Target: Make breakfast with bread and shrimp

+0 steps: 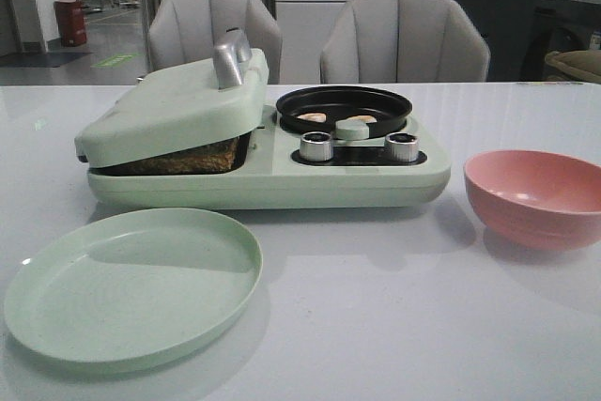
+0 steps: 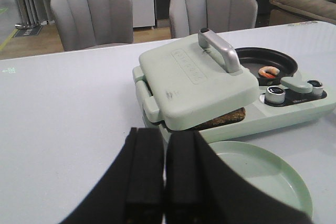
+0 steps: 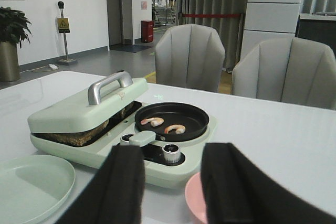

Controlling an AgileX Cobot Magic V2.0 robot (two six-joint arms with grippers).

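The bread (image 1: pixel 183 159) lies in the pale green breakfast maker (image 1: pixel 263 171), under its tilted lid (image 1: pixel 174 100); only its brown edge shows, also in the left wrist view (image 2: pixel 226 117) and the right wrist view (image 3: pixel 73 137). Two shrimp (image 3: pixel 163 125) lie in the black round pan (image 1: pixel 343 107); they show in the front view (image 1: pixel 336 118), and one shows in the left wrist view (image 2: pixel 269 71). My left gripper (image 2: pixel 164 177) is shut and empty, short of the maker. My right gripper (image 3: pixel 172 182) is open and empty, over the table. Neither gripper shows in the front view.
An empty pale green plate (image 1: pixel 131 284) lies in front of the maker. An empty pink bowl (image 1: pixel 535 196) stands to its right. Two silver knobs (image 1: pixel 360 146) and a green pan handle (image 1: pixel 352 128) sit on the maker's front. Two grey chairs (image 1: pixel 315 35) stand behind the table.
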